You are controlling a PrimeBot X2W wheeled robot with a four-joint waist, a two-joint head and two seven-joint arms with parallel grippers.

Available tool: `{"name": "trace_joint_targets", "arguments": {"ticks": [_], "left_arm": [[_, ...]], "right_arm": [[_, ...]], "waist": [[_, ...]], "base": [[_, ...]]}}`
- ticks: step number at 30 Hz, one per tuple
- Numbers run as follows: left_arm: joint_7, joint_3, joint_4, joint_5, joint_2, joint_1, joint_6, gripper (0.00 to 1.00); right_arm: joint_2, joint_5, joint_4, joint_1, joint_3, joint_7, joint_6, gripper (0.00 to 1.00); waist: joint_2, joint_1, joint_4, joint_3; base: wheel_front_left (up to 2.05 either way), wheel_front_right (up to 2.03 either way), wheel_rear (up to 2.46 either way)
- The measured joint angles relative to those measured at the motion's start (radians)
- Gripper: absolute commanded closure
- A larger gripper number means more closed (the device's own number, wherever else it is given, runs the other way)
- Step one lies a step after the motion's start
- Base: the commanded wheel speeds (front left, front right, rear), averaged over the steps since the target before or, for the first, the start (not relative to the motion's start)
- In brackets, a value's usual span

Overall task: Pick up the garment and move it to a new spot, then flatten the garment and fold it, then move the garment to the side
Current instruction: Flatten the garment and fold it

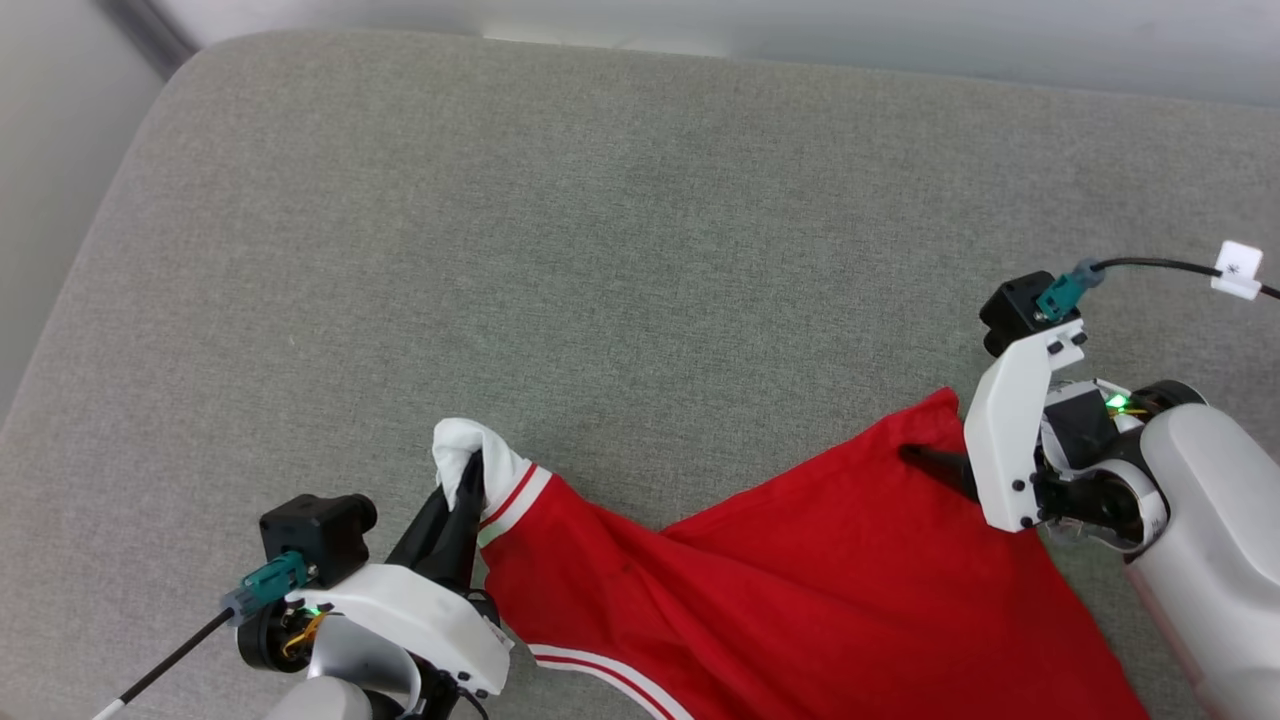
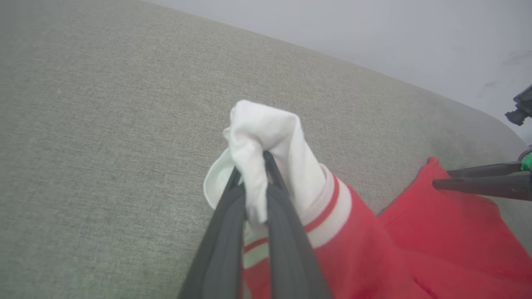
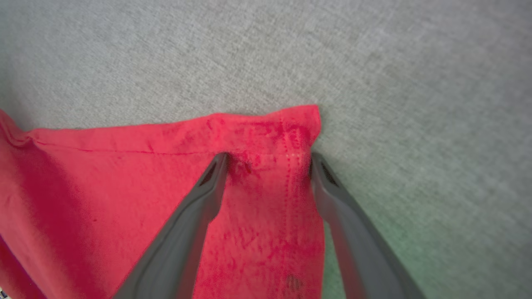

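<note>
Grey woven surface bears garment.

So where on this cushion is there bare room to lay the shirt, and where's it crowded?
Bare: the far half of the cushion beyond the garment, and the strip left of the left claw. Crowded: the near edge, where the garment stretches between the left claw, shut on its sleeve, and the open right claw.

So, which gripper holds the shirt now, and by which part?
The left gripper is shut on the white sleeve of the garment. The right gripper is open over a red hem corner, holding nothing.
</note>
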Motion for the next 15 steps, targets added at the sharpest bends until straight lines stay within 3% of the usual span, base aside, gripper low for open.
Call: {"name": "trace_joint_targets", "arguments": {"ticks": [1,2,3,10,15], "left_arm": [[-0.002,-0.002,0.005,-0.001,-0.002,-0.001,-0.003,1.00],[-0.002,-0.002,0.011,-0.001,-0.005,-0.002,-0.007,1.00],[-0.006,-0.002,0.016,-0.003,-0.007,-0.002,-0.008,1.00],[-0.014,0.006,0.037,-0.010,0.007,-0.002,-0.017,1.00],[-0.002,0.023,0.037,0.002,0.050,-0.040,-0.024,1.00]], "right_arm": [[0.000,0.005,0.017,-0.011,0.011,0.012,0.000,0.02],[0.002,0.013,0.028,-0.021,0.020,0.022,0.000,0.56],[0.004,0.026,0.037,-0.026,0.026,0.025,0.000,1.00],[0.020,0.080,0.071,-0.038,0.096,-0.050,0.000,1.00],[0.022,0.045,0.068,-0.068,0.088,-0.204,0.000,1.00]], "waist": [[0.0000,0.0000,0.002,0.002],[0.0000,0.0000,0.004,0.002],[0.0000,0.0000,0.003,0.001],[0.0000,0.0001,-0.014,-0.041],[0.0000,0.0000,-0.035,-0.078]], "base": [[0.00,0.00,0.00],[0.00,0.00,0.00],[0.00,0.00,0.00],[0.00,0.00,0.00],[0.00,0.00,0.00]]}}
